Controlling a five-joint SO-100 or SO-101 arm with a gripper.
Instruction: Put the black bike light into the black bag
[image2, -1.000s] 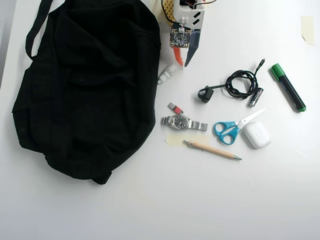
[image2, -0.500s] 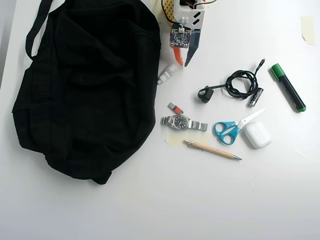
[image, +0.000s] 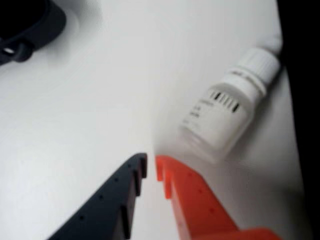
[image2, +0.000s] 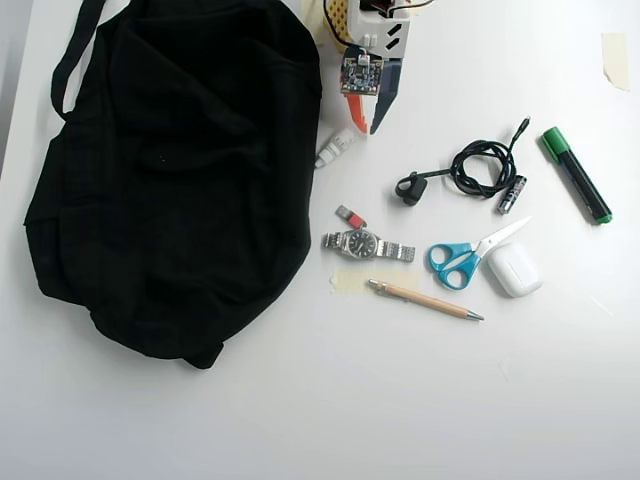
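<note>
Overhead view: one black bag (image2: 170, 180) fills the left half of the white table (image2: 400, 400), its strap looping past the top left corner. One gripper (image2: 368, 128) reaches down from the top edge, one finger orange and one dark, their tips close together with only a thin gap and nothing between them. Just left of the tips lies one small white bottle (image2: 337, 147), resting against the bag's right edge. The one black bike light (image2: 407, 188) sits on the bare table, to the right of the bag and below and to the right of the gripper, well apart from both; its thin tail runs toward one coiled black cable (image2: 483, 165). Beside the coil lies one small dark cylinder (image2: 511, 194), and farther right one green marker (image2: 577, 175). Lower down are one wristwatch (image2: 365, 244), one small red-tipped piece (image2: 350, 216), one pair of blue-handled scissors (image2: 468, 256), one white earbud case (image2: 514, 270) and one pen (image2: 424, 299). In the wrist view the two fingertips (image: 142, 167) nearly meet over bare table, the blurred bottle (image: 227, 107) to their upper right and the bike light (image: 27, 27) in the top left corner.
</note>
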